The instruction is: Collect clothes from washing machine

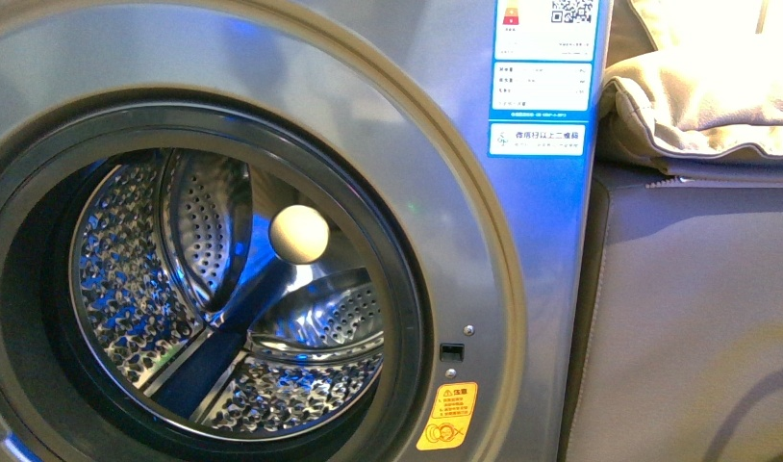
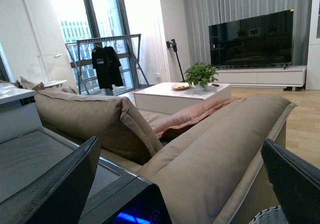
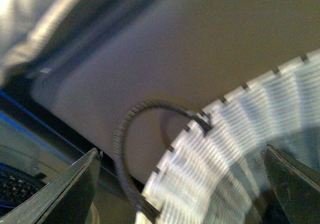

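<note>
Silver-grey sheet metal fills most of the front view: the washing machine [image 1: 445,192] is seen close up, its round dark-rimmed porthole [image 1: 205,279] occupying the left and centre of the frame with the door out of sight. Behind the rim the perforated steel drum [image 1: 128,279] is lit in blue and white; a pale round spot [image 1: 299,234] lies near the middle of the opening. No dark navy clothes can be made out in the visible part of the drum. Blue-white stickers [image 1: 542,87] sit at the upper right of the machine's front, an orange sticker [image 1: 447,416] at its lower right. To the right of the machine stands the beige sofa [image 1: 695,318], with a cushion [image 1: 695,106] at the upper right.

Left wrist view: the left gripper [image 2: 182,184] shows two dark fingers [image 2: 60,189] spread wide at the lower corners of the frame, holding nothing; between them lie the sofa back [image 2: 220,144] and the machine's black top panel [image 2: 120,204]. A white coffee table [image 2: 180,94], a television [image 2: 252,39] and a drying rack [image 2: 107,59] fill the upper half.

Right wrist view (blurred): the right gripper [image 3: 182,184] likewise has its fingers [image 3: 65,194] wide apart and empty, above the grey-and-white woven basket [image 3: 235,149], whose loop handle [image 3: 125,134] is at centre.
</note>
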Robot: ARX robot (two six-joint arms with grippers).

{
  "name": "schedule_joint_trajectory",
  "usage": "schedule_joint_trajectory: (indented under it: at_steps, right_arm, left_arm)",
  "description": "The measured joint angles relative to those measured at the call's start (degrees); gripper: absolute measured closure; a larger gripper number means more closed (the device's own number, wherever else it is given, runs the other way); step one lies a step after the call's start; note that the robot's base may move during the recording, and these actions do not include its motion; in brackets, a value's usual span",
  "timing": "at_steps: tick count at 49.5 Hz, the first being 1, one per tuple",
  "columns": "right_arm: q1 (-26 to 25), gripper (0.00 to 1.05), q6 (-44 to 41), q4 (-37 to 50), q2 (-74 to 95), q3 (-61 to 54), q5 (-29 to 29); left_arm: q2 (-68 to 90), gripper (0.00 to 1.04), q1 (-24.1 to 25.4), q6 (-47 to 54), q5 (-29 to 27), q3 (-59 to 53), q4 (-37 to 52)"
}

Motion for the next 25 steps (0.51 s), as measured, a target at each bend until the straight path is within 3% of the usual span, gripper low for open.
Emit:
schedule_joint_trajectory:
  at_steps: [9, 19, 25]
  right_arm:
    - [11.5, 0.07, 4.1, -0.2, -18.5, -1.7, 6.9]
    - [35.5, 0.07, 1.2, -12.8, -41.3, -9.0, 25.9]
    - [39.3, 0.07, -2.5, -14.3, -47.6, -11.7, 29.4]
  left_arm:
    - [0.0, 0.07, 0.0, 0.0, 0.0, 0.0, 0.0]
    - [0.2, 0.07, -0.1, -0.2, -0.6, 0.4, -0.5]
    - [9.6, 0.07, -1.4, -10.6, -18.4, 22.0, -28.5]
